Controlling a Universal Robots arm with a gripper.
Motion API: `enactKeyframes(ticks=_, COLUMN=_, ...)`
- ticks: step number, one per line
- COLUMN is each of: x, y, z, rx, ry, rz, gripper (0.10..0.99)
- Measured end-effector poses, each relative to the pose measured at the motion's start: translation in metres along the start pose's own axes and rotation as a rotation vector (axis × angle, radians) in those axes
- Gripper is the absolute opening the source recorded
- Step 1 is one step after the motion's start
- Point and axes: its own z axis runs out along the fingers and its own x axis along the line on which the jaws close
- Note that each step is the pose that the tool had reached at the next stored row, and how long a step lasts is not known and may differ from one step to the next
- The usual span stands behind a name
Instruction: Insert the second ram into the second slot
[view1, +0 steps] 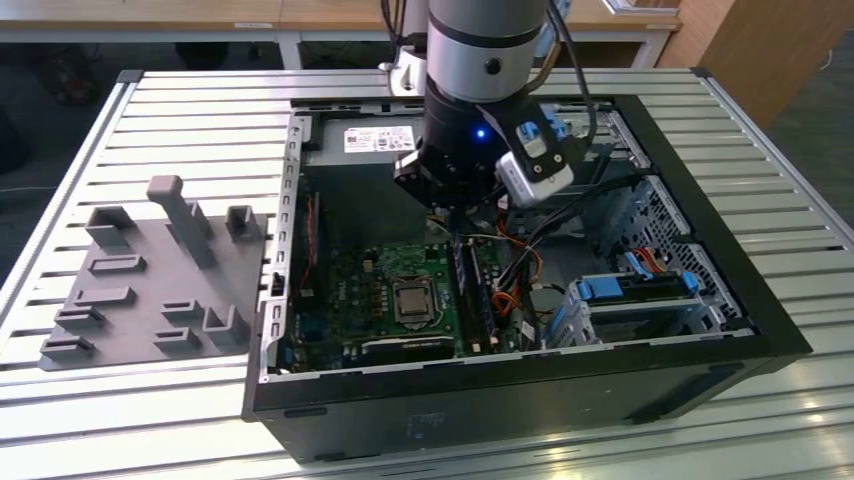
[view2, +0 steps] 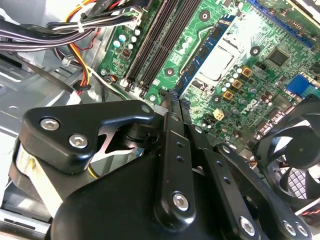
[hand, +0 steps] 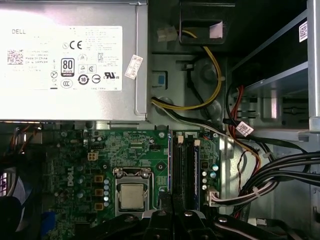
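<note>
Slatted metal table (view1: 160, 110) carries an open computer case (view1: 534, 400), with the motherboard (view1: 360, 290) lying flat inside. The gripper (view2: 175, 97) hangs over the board, clenched, by my reading, on the second ram (view2: 207, 47), a dark-blue stick. Its long axis runs near-to-far, parallel to the black memory slots (view2: 155, 45) directly below. Judged not yet seated. The slots lie between the processor socket (hand: 132, 195) and the cable bundle (hand: 280, 170).
</note>
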Motion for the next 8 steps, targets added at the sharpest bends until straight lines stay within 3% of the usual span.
enactKeyframes(ticks=8, x=0.0001, y=-0.0002, z=0.0046, rx=0.002, ry=-0.0001, rz=0.0, gripper=0.122)
